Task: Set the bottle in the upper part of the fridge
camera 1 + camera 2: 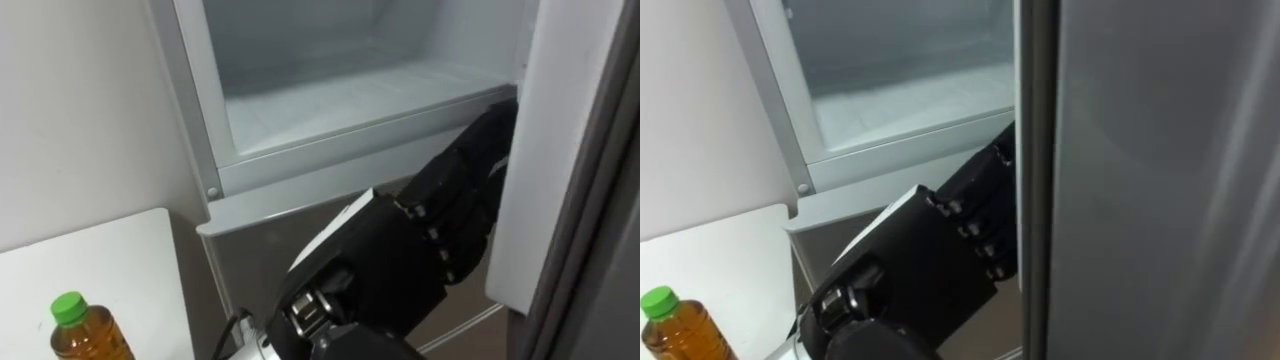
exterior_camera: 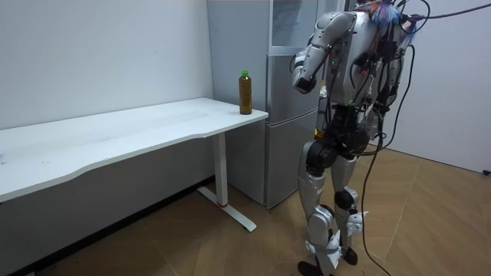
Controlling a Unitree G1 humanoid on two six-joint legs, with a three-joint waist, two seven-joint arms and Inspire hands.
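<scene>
I logged step 1 of 2: left hand (image 1: 450,215) at the open upper fridge door (image 1: 560,150), its fingers open. Bottle (image 1: 85,330) stood on the table (image 1: 120,260); fetching it comes next, I judged.

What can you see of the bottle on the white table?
The bottle looks like clear plastic, with a bright green screw cap and amber-brown liquid filling it nearly to the cap. It stands upright and closed at the end of the white table nearest the fridge. Only the table touches it.
</scene>
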